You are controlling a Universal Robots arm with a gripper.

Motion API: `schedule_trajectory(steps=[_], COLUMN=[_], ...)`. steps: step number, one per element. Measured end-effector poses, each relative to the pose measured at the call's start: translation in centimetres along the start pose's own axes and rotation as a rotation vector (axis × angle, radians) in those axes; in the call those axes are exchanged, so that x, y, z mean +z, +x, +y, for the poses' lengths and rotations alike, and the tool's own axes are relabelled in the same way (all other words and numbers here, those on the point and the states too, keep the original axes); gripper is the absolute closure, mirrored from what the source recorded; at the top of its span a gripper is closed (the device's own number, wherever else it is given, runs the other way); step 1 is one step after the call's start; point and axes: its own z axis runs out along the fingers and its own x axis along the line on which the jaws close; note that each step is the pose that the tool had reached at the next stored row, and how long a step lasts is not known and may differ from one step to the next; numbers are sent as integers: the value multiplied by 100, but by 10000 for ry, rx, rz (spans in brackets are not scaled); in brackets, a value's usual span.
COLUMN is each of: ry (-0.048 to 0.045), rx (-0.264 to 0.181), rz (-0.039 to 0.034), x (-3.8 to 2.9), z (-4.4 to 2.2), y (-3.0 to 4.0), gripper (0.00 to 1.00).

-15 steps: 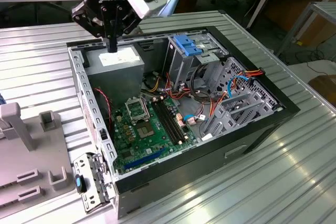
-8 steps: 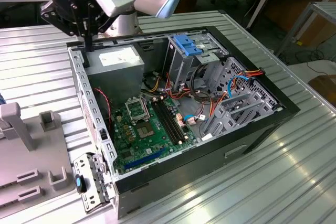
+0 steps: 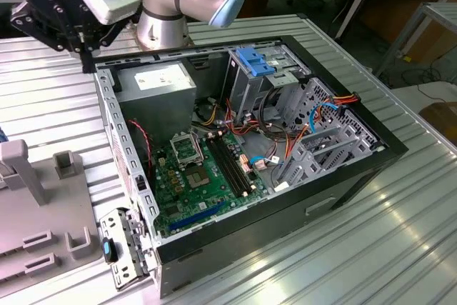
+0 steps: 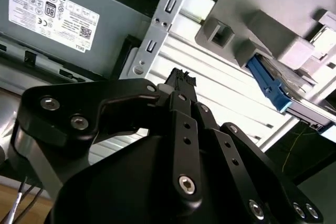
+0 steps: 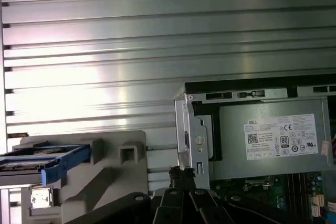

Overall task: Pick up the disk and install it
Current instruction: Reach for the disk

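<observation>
1. The disk [image 5: 50,157] is seen in both wrist views. It rests in a grey holder block [image 5: 121,182] on the ribbed metal table [image 5: 157,51], outside the open computer case [image 3: 385,149]. How deeply it is seated in the block cannot be made out.
2. The gripper [image 5: 181,172] is held above the table near the case corner that houses the power supply [image 5: 262,158], between that corner and the holder block. It is apart from the disk, and nothing is touched by it.
3. Its fingers appear pressed together at the tips, and nothing is carried between them.
4. The disk is judged stiff and fairly heavy for its size, since a metal slab is set inside the blue carrier frame [image 5: 65,163]. No bending under a grip is expected.
5. The frame is judged the weaker part: it is plastic, smooth, and likely to flex or slip if it is squeezed at a thin rail.
6. Hold is judged best taken across the two long sides, near the middle, so that the weight is balanced and tilting is avoided.
7. The disk is judged sensitive to knocks, so a firm but gentle squeeze is called for.
</observation>
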Motion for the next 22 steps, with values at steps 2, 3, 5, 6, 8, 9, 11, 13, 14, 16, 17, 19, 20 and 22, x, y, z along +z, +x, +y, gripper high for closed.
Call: schedule_trajectory(steps=[2, 3, 5, 6, 8, 9, 11, 13, 14, 16, 17, 19, 20, 22], ry=[1, 1, 1, 0, 1, 1, 1, 1, 1, 1, 1, 1, 1, 1], rx=[-1, 0, -1, 0, -1, 0, -1, 1, 1, -1, 0, 0, -1, 1], rz=[1, 1, 1, 0, 1, 1, 1, 2, 1, 1, 1, 1, 1, 0], x=[2, 2, 4, 6, 8, 9, 9, 8, 8, 8, 8, 7, 6, 6], z=[6, 7, 10, 13, 13, 11, 1, -10, -14, -29, -32, -46, -50, -58], y=[177, 228, 352, 430, 585, 636, 803, 950, 1001, 1189, 1231, 1419, 1466, 1582], gripper=[89, 89, 89, 89, 89, 89, 89, 89, 89, 89, 89, 89, 89, 89])
